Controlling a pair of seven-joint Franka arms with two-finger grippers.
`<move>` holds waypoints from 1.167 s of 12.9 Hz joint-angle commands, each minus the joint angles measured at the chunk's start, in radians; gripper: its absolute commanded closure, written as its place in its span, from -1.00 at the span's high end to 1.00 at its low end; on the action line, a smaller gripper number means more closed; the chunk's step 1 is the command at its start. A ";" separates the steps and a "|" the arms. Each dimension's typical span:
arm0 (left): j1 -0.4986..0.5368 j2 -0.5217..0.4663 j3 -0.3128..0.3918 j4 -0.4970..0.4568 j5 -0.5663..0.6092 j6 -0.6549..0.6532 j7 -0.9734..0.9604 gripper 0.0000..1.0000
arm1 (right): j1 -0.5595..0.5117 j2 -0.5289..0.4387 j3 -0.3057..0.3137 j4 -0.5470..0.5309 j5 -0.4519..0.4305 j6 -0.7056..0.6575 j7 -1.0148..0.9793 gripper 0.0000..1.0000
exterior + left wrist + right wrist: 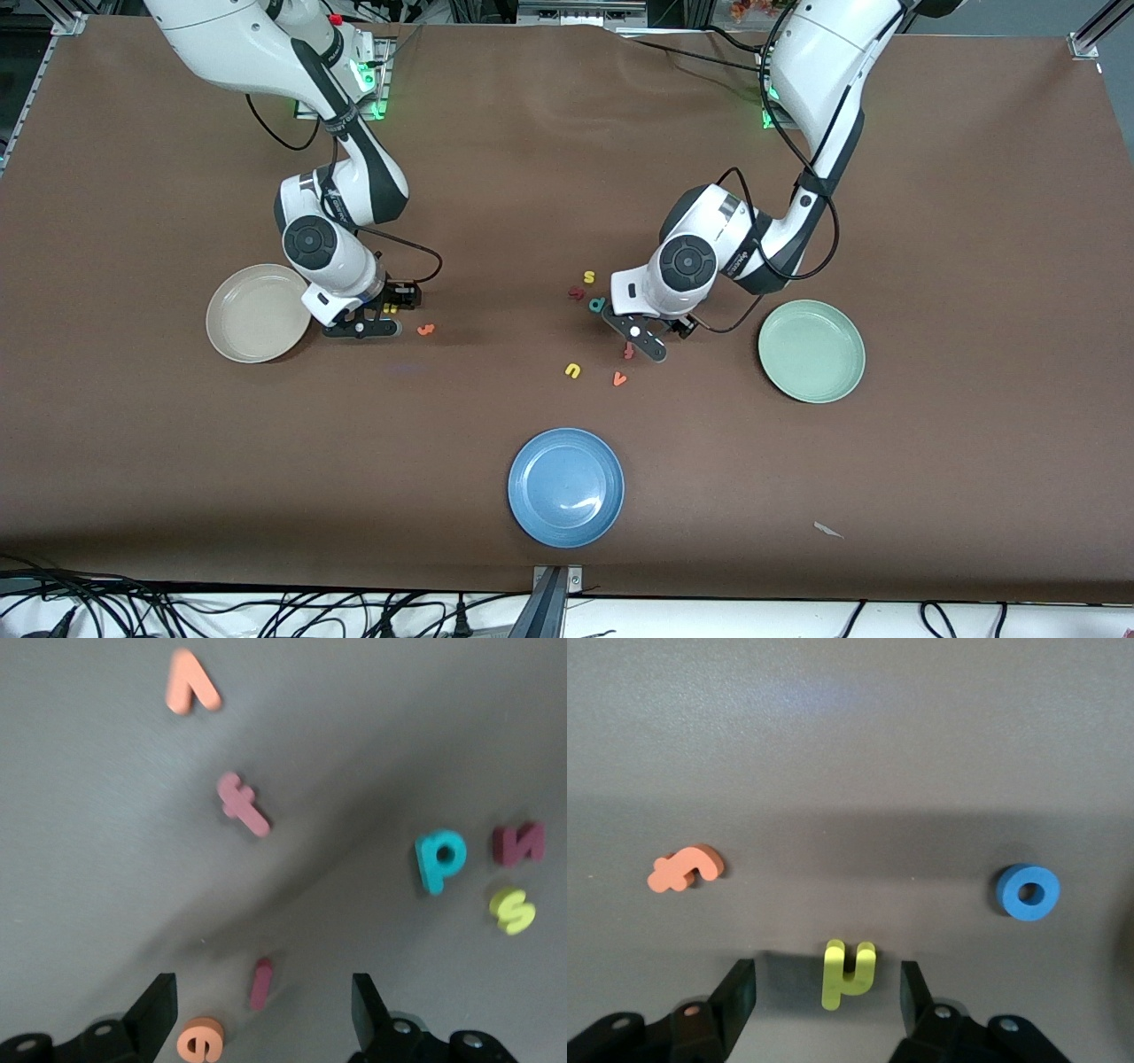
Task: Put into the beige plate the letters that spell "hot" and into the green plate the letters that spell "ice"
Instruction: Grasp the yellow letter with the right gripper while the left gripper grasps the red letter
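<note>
My right gripper point(825, 997) is open low over the table beside the beige plate point(257, 313). The yellow h point(847, 973) lies between its fingers, touching neither. The orange t point(685, 867) and the blue o point(1028, 892) lie to either side, a short way off. My left gripper point(261, 1010) is open over the dark red i point(260, 983), with the orange e point(200, 1039) close to one finger point(155, 1014). It stands between the loose letters and the green plate point(811, 350). Both plates hold nothing.
Near the left gripper lie a pink f point(243, 804), an orange v point(190, 693), a teal p point(440, 859), a dark red n point(518, 843) and a yellow s point(512, 909). A yellow u point(572, 370) lies beside the v. A blue plate point(565, 486) sits nearest the front camera.
</note>
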 commanded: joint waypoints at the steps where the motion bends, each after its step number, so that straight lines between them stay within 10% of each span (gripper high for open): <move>1: 0.007 -0.036 -0.004 -0.108 -0.007 0.083 0.106 0.52 | -0.002 0.000 0.002 -0.020 0.008 0.037 -0.043 0.48; 5: 0.010 -0.044 -0.004 -0.163 -0.007 0.151 0.221 0.04 | -0.007 0.008 0.000 -0.021 0.011 0.057 -0.060 0.30; 8: 0.016 -0.055 -0.004 -0.163 -0.007 0.145 0.261 -1.00 | -0.010 0.009 0.000 -0.020 0.011 0.057 -0.061 0.13; 15: 0.086 -0.168 0.005 -0.119 -0.007 -0.063 0.286 -1.00 | -0.010 0.008 0.000 -0.029 0.011 0.047 -0.061 -0.36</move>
